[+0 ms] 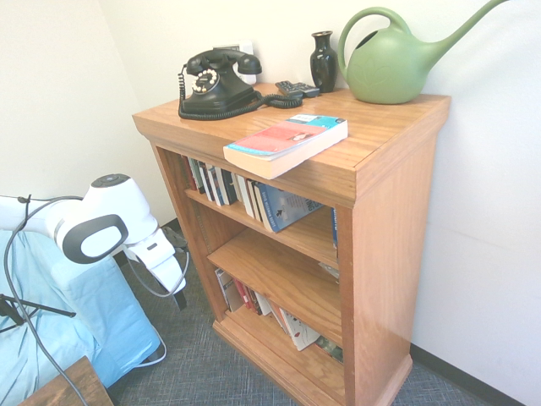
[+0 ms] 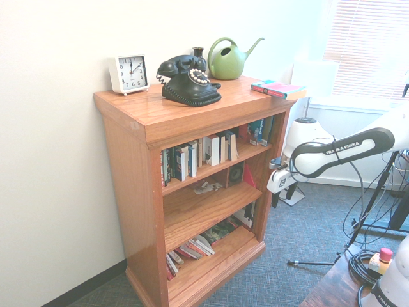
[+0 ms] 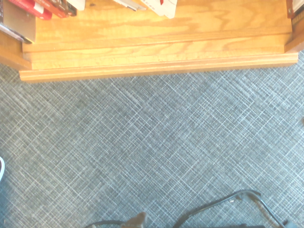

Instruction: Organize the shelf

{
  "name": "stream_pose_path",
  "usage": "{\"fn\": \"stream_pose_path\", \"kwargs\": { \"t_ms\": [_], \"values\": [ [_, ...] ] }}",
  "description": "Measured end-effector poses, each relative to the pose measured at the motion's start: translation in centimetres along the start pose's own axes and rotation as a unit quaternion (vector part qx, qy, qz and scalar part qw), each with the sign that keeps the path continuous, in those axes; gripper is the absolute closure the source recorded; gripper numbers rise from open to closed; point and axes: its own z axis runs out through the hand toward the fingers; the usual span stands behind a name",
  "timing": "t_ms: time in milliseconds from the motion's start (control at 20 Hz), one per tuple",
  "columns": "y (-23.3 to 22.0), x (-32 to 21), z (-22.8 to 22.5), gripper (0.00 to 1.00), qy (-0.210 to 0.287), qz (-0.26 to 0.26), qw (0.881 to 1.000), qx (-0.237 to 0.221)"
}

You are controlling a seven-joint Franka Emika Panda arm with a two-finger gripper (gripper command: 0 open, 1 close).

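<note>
The shelf stands against the white wall, and I judge nothing tidied yet: a paperback overhangs its top's front edge, books lie toppled on the bottom board, the middle one nearly bare. My claw hangs released and empty at the shelf's 8 o'clock over grey carpet.

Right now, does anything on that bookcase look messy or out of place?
Yes. A paperback lies flat on the shelf top, one corner jutting over the front edge. On the bottom board, several books have toppled and lie slanted rather than upright.
</note>
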Motion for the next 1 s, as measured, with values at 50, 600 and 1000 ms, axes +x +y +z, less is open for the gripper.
{"fn": "stream_pose_path", "kwargs": {
  "t_ms": [50, 600, 1000],
  "values": [
    [0.0, 0.0, 0.0, 0.00, 0.000, 0.000, 1.000, 0.000],
    [6.0, 8.3, -7.7, 0.00, 0.203, -0.052, 0.970, -0.121],
    [5.8, 10.1, -15.2, 0.00, 0.382, -0.138, 0.885, -0.227]
  ]
}}
